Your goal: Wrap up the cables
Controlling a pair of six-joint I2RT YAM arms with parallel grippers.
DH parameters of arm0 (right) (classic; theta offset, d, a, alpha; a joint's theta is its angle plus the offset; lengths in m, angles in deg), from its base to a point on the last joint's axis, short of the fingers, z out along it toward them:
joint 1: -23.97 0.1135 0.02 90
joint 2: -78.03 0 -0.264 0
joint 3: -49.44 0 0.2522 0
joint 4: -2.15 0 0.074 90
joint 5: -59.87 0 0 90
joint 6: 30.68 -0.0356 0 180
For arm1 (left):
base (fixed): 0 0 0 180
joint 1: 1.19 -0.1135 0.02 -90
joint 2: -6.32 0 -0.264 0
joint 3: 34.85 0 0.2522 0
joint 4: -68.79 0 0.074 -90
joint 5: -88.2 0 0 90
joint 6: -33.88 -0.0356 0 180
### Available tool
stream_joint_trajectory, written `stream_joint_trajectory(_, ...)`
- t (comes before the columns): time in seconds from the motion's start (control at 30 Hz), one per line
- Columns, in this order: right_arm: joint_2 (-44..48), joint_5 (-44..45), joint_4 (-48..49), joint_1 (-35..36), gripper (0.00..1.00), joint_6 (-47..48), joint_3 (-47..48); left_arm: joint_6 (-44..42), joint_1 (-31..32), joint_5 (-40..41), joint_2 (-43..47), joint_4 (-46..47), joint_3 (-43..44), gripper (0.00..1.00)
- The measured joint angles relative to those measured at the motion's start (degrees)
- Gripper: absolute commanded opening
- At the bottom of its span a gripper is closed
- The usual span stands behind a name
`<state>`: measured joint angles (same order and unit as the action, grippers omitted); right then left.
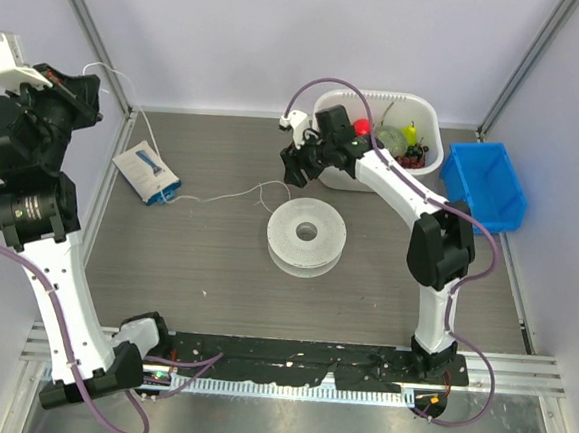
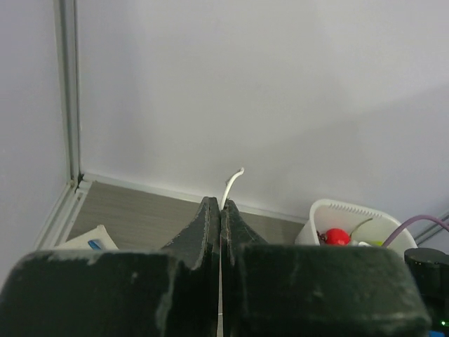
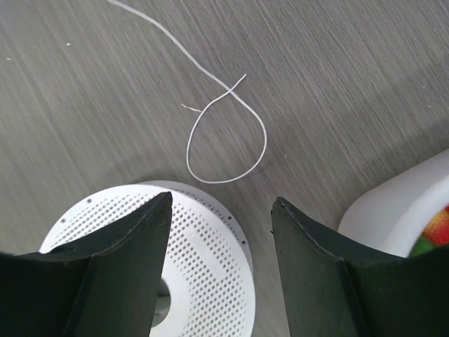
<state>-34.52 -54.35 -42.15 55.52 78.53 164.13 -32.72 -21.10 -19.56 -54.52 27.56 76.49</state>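
Left pincer (image 2: 221,205): fingers pressed together on the cable (image 2: 231,182), whose white tip curls up just past them.
Right pincer (image 3: 222,199): dark fingers set well apart with nothing between them, pointing down above the spool's rim.
Cable: thin white string. From the raised left pincer it drops to the desk, runs by the packet and ends in a small loop just beside the spool, on its far side.
Spool (image 3: 203,260): translucent white round plastic, its flange dotted with fine holes, lying flat mid-desk.
Desk (image 1: 196,259): grey-brown and matte, with a fine streaked grain.
Packet (image 1: 147,172): flat, white and blue, on the left side.
Tub (image 1: 379,94): white and rounded, at the far edge, holding coloured items; a blue bin (image 1: 488,182) sits just beside it.
Room: plain pale walls with metal corner posts.
Left arm: reared high over the far left corner.
Right arm: bent at the elbow, reaching left over the desk.
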Motion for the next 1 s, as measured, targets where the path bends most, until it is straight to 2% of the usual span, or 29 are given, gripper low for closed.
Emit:
stream_joint_trajectory(0.1, -3.6, 1.5, 0.0, 0.7, 0.58, 0.9, 2.2, 0.3, 0.0, -0.9, -0.7, 0.3, -1.8, 0.0)
stream_joint_trajectory(0.23, -7.6, 3.3, 0.0, 2.5, 0.58, 1.5, 3.5, 0.7, 0.0, -2.0, -1.0, 0.8, -4.1, 0.0)
stream_joint_trajectory(0.6, -15.1, 7.8, 1.7, 4.2, 0.66, 1.9, 7.5, 1.8, 0.0, -4.1, -0.5, 2.4, -6.3, 0.0)
stream_joint_trajectory(0.77, -17.6, 11.0, 3.7, 4.2, 0.65, 2.8, 7.9, 1.9, 0.0, -4.5, -0.5, 3.0, -6.6, 0.0)
stream_joint_trajectory(0.83, -18.9, 12.1, 4.2, 4.2, 0.59, 3.2, 8.5, 1.9, 0.0, -4.6, -0.5, 3.3, -6.8, 0.0)
stream_joint_trajectory(1.0, -20.8, 13.7, 5.3, 4.2, 0.35, 3.9, 8.5, 2.3, 0.0, -5.2, -0.5, 3.7, -7.5, 0.0)
